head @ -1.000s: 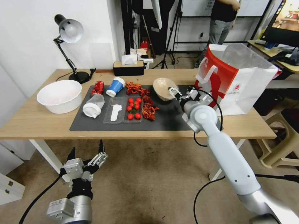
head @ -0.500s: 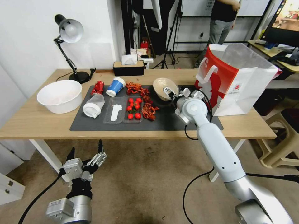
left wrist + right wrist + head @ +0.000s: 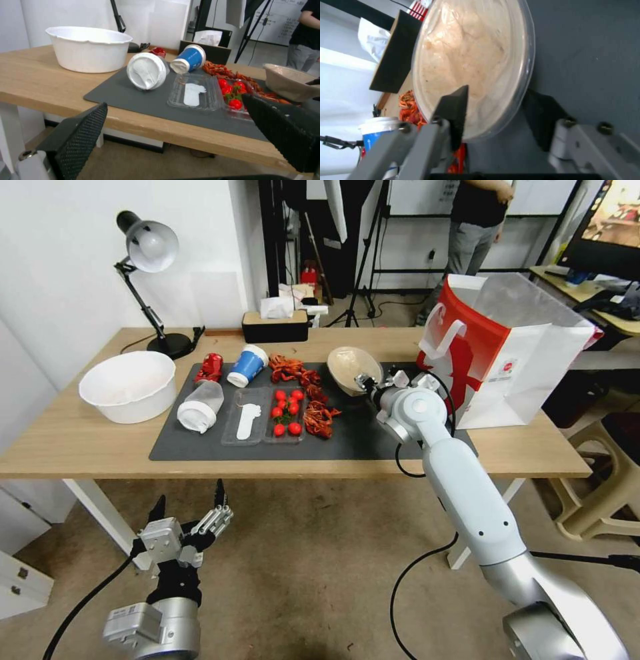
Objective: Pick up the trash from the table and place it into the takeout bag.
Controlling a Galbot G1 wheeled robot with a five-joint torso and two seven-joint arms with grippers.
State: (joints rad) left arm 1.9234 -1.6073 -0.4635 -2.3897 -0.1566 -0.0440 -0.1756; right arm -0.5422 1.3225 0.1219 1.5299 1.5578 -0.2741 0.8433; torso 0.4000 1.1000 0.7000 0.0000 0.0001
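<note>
**Right pincer astride the rim of the beige bowl**

The beige lidded bowl (image 3: pixel 351 369) lies tilted on the dark grey mat (image 3: pixel 360 437) of the worktop (image 3: pixel 80 437), its clear lid facing the robot. In the right wrist view the bowl (image 3: pixel 470 62) has its near rim between the two fingers of the right pincer (image 3: pixel 500 117): one pad lies over the lid, the other behind the rim. The fingers are closing, and whether either pad touches cannot be told. From the head view the right pincer (image 3: pixel 371 382) is visible at the bowl's rim.

To the bowl's right stands the takeout bag (image 3: pixel 507 353), upright and open-mouthed, its base partly hidden by the arm. Further left on the mat lie the blue paper cup (image 3: pixel 247 365), the crushed red can (image 3: pixel 209 367) and the translucent white-lidded cup (image 3: pixel 200 407), all on their sides. In the left wrist view the can (image 3: pixel 157 51) is largely hidden behind the lidded cup (image 3: pixel 147 70).

The left pincer (image 3: pixel 190 517) is held in front of the worktop's edge, fingers spread, holding nothing.
</note>
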